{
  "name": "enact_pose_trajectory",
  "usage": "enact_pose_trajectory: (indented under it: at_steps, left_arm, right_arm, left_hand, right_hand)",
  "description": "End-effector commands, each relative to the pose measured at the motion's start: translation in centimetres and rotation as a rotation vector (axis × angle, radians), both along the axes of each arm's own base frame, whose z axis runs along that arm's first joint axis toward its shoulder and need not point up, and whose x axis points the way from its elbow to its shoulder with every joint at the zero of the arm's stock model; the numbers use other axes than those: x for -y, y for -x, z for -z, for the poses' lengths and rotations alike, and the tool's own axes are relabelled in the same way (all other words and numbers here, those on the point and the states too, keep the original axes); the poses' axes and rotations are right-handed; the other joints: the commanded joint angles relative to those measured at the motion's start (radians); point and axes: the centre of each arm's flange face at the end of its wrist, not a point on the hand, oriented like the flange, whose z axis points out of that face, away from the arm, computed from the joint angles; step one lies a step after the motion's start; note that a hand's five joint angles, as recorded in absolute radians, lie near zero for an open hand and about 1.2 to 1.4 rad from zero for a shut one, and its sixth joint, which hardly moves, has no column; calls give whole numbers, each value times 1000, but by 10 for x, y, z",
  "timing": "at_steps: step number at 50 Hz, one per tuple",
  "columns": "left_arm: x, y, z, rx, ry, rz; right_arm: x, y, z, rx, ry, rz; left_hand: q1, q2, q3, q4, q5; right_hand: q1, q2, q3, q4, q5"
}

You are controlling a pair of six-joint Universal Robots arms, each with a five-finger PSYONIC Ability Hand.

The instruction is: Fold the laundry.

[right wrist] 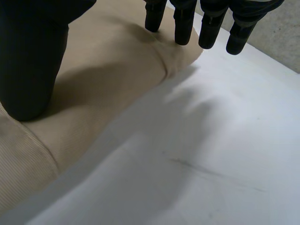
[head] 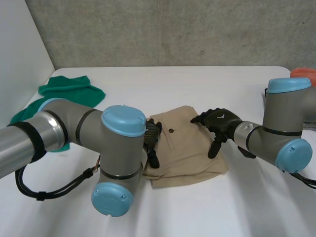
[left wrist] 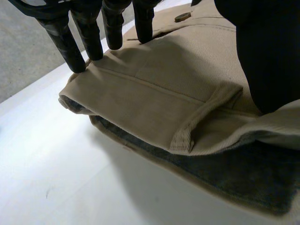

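Observation:
A beige folded garment [head: 185, 148] with a button lies in the middle of the white table [head: 197, 84]. My left hand [head: 153, 138] rests on its left edge. In the left wrist view its straight fingers [left wrist: 89, 37] touch the top layer of the garment [left wrist: 159, 89] near a belt loop [left wrist: 197, 122], and the thumb lies on the cloth beside them. My right hand [head: 219, 121] is on the garment's right edge. Its fingers [right wrist: 183, 23] are straight at the folded edge of the garment [right wrist: 108, 79], and its thumb [right wrist: 28, 70] presses down on top. Both hands are open.
A green cloth [head: 69, 91] lies bunched at the back left of the table, partly behind my left arm. An orange thing [head: 303, 73] shows at the far right edge. A grey wall stands behind the table.

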Motion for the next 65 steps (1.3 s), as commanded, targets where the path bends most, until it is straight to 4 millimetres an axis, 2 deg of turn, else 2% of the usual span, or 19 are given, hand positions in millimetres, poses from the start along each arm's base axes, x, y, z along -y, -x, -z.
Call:
enact_pose_trajectory:
  at_steps: [1,3,7,8,11,13,16,20,21,25,29,36,42,43,44,46,48,62,65]
  left_arm:
    - [0,-2,-8,2,-11,3]
    - [1,-1,-17,-14,7,4]
    - [4,2,-64,-116,90,35]
    - [2,4,-81,-159,118,71]
    - [5,5,-106,-223,159,134]
    - [11,4,-125,-276,186,206]
    - [11,6,-143,-330,196,336]
    - [0,12,-156,-366,180,507]
    - [-2,12,-157,-369,171,533]
    - [-7,12,-161,-373,140,600]
    - [-6,13,-157,-367,128,600]
    - [-5,15,-148,-360,106,598]
    - [-5,15,-146,-357,100,598]
    - [-5,15,-146,-357,100,598]
    - [-5,15,-145,-357,98,597]
    - [-4,15,-145,-357,99,596]
    - [-5,15,-146,-357,98,597]
    - [-6,12,-153,-363,120,598]
    - [-4,10,-157,-366,130,591]
  right_arm:
    - [-1,2,-17,-10,57,0]
    - [-1,4,-29,4,91,5]
    - [-4,5,-45,33,175,8]
    - [-5,5,-49,39,199,11]
    - [-18,9,-69,59,298,29]
    - [-26,13,-75,65,335,44]
    - [-47,17,-65,64,337,43]
    - [-78,15,-30,45,269,2]
    - [-90,12,-19,44,260,-18]
    - [-108,8,-1,67,293,-51]
    - [-115,2,19,78,315,-77]
    - [-104,-13,38,102,367,-96]
    - [-91,-23,44,119,402,-99]
    - [-89,-24,44,123,410,-98]
    - [-85,-26,45,128,422,-100]
    - [-81,-27,44,136,436,-99]
    - [-74,-28,38,154,472,-89]
    - [-40,-41,-4,247,624,-57]
    - [-30,-46,-21,290,661,-45]
  left_hand:
    - [28,16,10,19,-3]
    - [22,10,4,14,-9]
    - [-7,-19,-26,-16,-39]
    - [-7,-19,-26,-16,-39]
    - [-1,-14,-20,-10,-33]
    - [19,7,1,11,-12]
    - [40,27,21,31,8]
    - [43,30,24,34,11]
    - [46,33,27,37,14]
    - [46,33,27,37,14]
    - [46,33,27,37,14]
    - [46,33,27,37,14]
    - [43,30,24,34,11]
    - [43,30,24,34,11]
    - [43,30,24,34,11]
    - [43,30,24,34,11]
    - [43,30,24,34,11]
    - [40,28,21,31,8]
    - [37,25,18,28,5]
  right_hand:
    - [-28,-34,-35,-37,-53]
    - [-28,-34,-35,-37,-53]
    - [-28,-34,-35,-37,-53]
    - [-28,-34,-35,-37,-53]
    - [-28,-34,-35,-37,-53]
    - [-28,-34,-35,-37,-53]
    - [-28,-34,-35,-37,-53]
    - [-28,-34,-35,-37,-53]
    - [-28,-34,-35,-37,-53]
    - [-28,-34,-35,-37,-53]
    - [-28,-34,-35,-37,-53]
    - [-28,-34,-35,-37,-53]
    - [-28,-34,-35,-37,-53]
    - [23,17,16,13,-2]
    - [198,192,191,188,173]
    - [588,582,581,578,563]
    - [1191,1184,1184,1181,1166]
    - [1194,1188,1187,1184,1169]
    - [1194,1188,1187,1184,1169]
